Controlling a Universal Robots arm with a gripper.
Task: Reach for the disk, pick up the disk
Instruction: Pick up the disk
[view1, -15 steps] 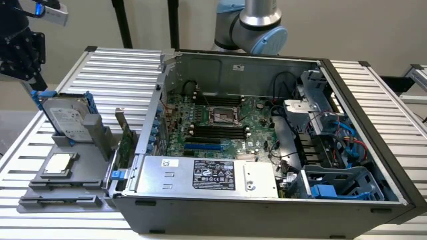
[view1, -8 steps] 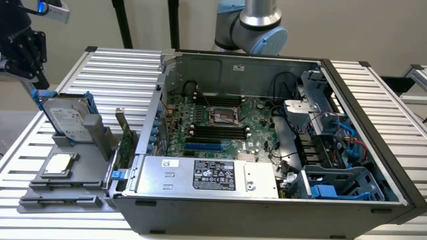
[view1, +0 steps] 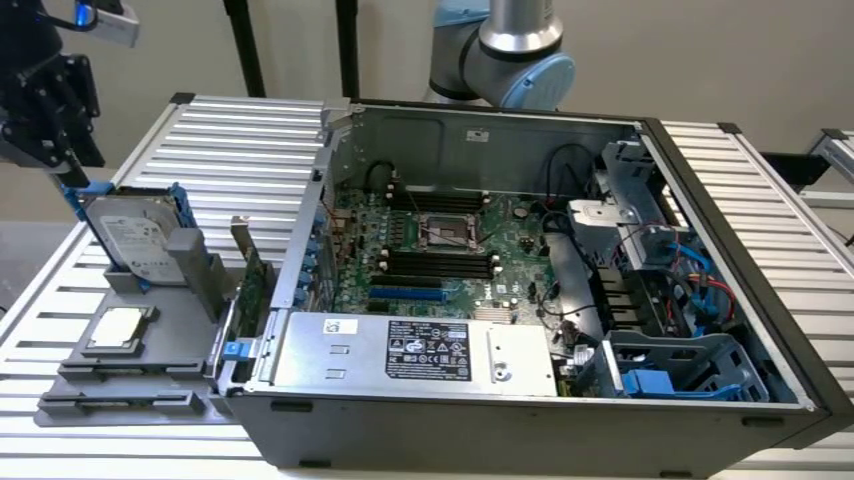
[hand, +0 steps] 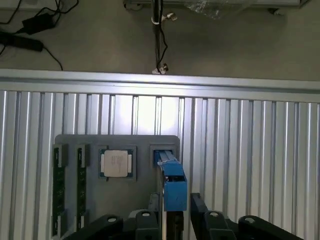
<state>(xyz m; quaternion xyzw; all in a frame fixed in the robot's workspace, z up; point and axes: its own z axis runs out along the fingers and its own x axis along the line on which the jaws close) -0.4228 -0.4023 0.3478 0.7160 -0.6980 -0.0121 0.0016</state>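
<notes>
One silver-grey disk (view1: 134, 235), white label, blue frame, upright in grey holder (view1: 200, 265); jaws apart astride it.

No writing is coming through clearly enough to read: the black label (view1: 429, 349) on the silver box (view1: 514, 358) is showing white print too small to make out, and the white sticker (view1: 343, 326) beside it and the disk (view1: 134, 232) face are staying unreadable.

Grey plastic tray (hand: 115, 141) beneath gripper (hand: 173, 220), small square silver CPU chip (hand: 116, 163) just beside tool, two dark RAM sticks (hand: 58, 185) farther out, ribbed aluminium table (hand: 250, 150) underneath, open black PC case (view1: 534, 420) w/ green mobo (view1: 507, 250) & silver PSU box (view1: 414, 345) well apart from tool, toward exterior view's right.
</notes>
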